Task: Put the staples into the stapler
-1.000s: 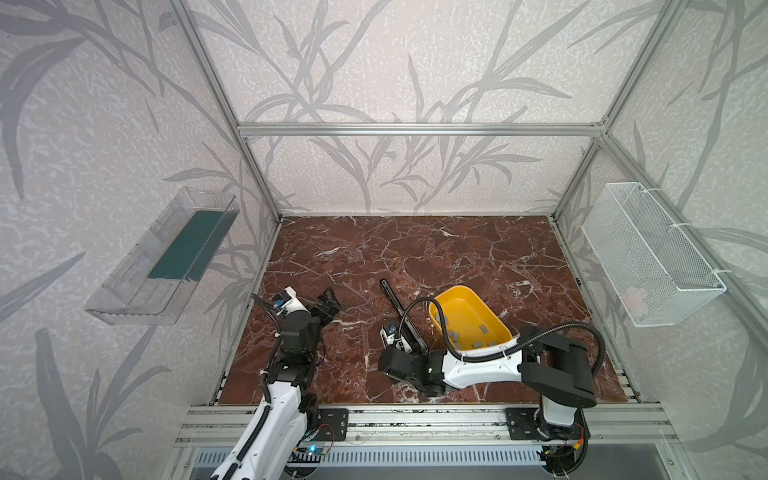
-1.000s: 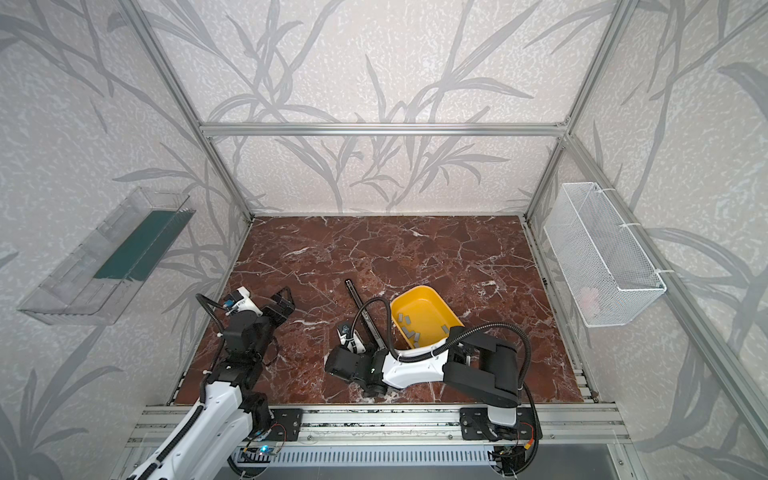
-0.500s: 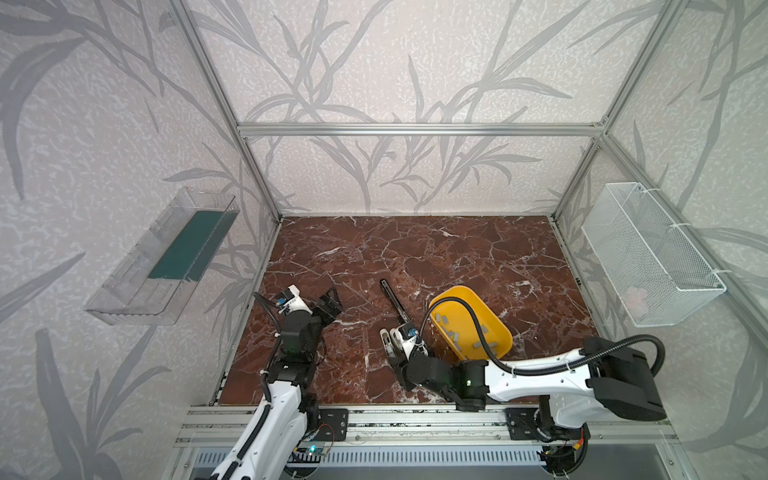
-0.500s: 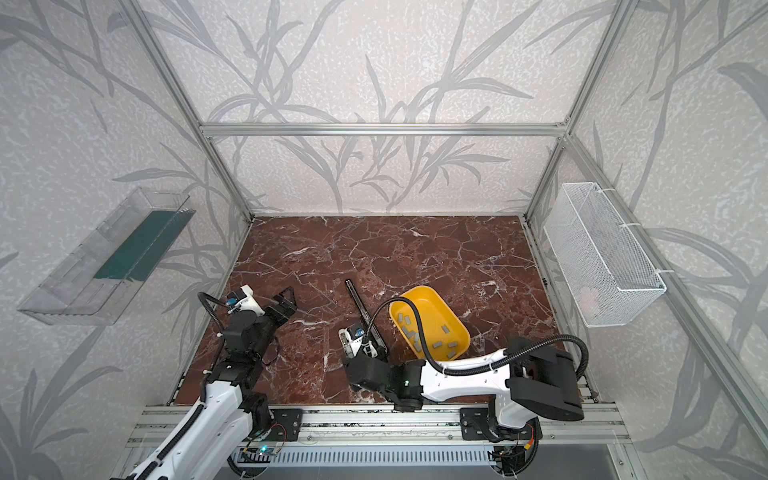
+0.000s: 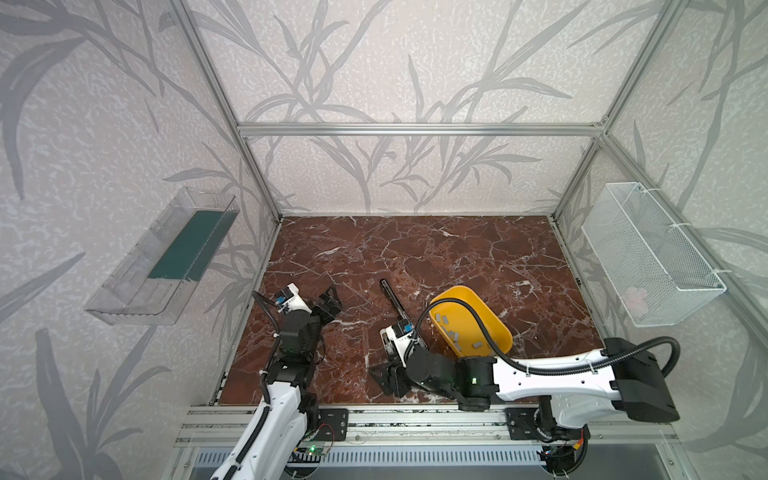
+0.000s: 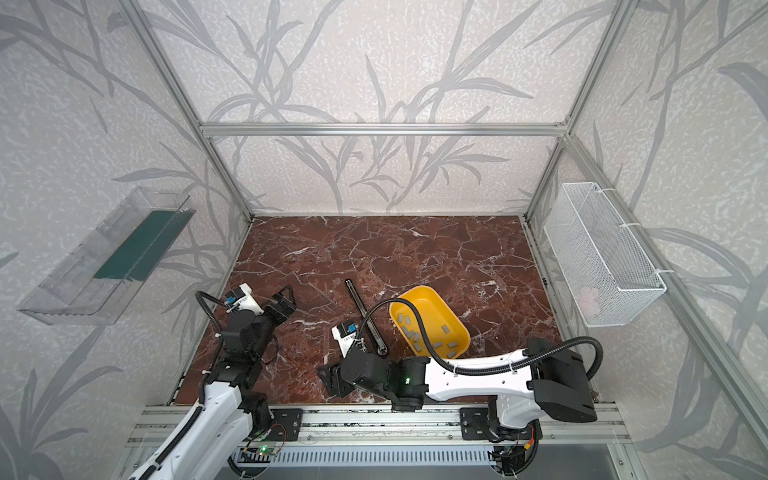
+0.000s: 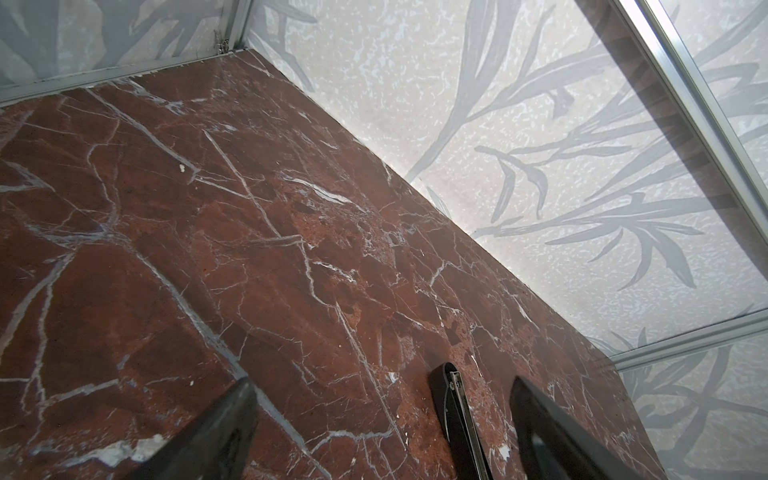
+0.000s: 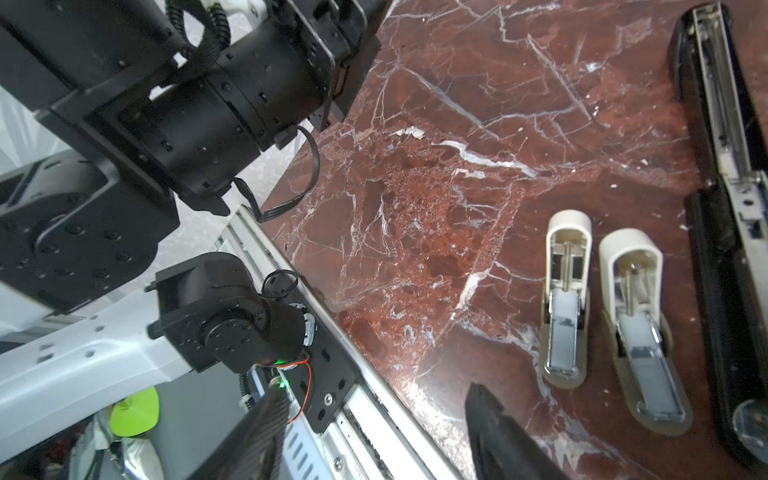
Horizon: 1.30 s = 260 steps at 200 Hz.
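The stapler [image 5: 392, 297] is long, slim and black, and lies folded open flat on the marble in both top views [image 6: 358, 299]. Its metal channel faces up in the right wrist view [image 8: 725, 137], and its rounded end shows between my left fingers [image 7: 455, 411]. Several grey staples [image 5: 453, 333] lie in a yellow bin [image 5: 494, 324] right of it. My left gripper [image 5: 330, 299] is open, left of the stapler and apart from it. My right gripper [image 5: 386, 376] stands open and empty near the table's front edge [image 8: 376, 395], a short way in front of the stapler.
Two small cream staplers [image 8: 565, 249] [image 8: 631, 257] lie open side by side next to the black one. The left arm [image 8: 208, 104] is close by. A wire basket [image 5: 648, 257] hangs on the right wall and a clear tray [image 5: 166, 257] on the left wall.
My right gripper has opened and drawn back from beside the stapler toward the front edge, the arm now stretched low along the front rail. The left arm has barely moved.
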Each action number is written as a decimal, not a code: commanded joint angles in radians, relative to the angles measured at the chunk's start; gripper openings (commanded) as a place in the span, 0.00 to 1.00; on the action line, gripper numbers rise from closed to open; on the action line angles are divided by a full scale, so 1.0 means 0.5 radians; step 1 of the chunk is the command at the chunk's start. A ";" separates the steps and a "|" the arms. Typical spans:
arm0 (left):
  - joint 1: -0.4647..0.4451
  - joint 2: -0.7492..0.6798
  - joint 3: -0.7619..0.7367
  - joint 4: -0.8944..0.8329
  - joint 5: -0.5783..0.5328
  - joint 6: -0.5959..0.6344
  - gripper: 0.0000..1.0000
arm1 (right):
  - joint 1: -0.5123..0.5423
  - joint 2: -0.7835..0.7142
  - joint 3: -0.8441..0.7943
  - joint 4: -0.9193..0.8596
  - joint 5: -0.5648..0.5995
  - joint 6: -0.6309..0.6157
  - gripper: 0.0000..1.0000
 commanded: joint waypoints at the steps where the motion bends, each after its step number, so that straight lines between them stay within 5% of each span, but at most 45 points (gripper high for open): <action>1: 0.007 -0.007 0.061 -0.021 0.006 0.030 0.94 | -0.156 -0.112 -0.091 0.003 -0.338 0.198 0.69; 66: 0.007 -0.083 0.035 -0.070 -0.072 0.088 0.94 | -0.392 -0.265 -0.134 0.029 -0.625 0.197 0.71; 114: 0.005 -0.039 0.047 -0.075 -0.060 0.094 0.94 | -0.333 0.118 -0.062 0.197 -0.723 0.286 0.68; 167: 0.008 -0.021 0.055 -0.071 -0.047 0.104 0.94 | -0.333 0.303 -0.284 0.816 -0.948 0.432 0.67; 203: 0.006 0.015 0.063 -0.051 -0.023 0.116 0.94 | -0.328 0.470 -0.330 0.863 -0.871 0.130 0.62; 260: 0.006 0.179 0.107 -0.006 0.054 0.099 0.94 | -0.201 0.495 -0.238 0.474 -0.347 -0.266 0.61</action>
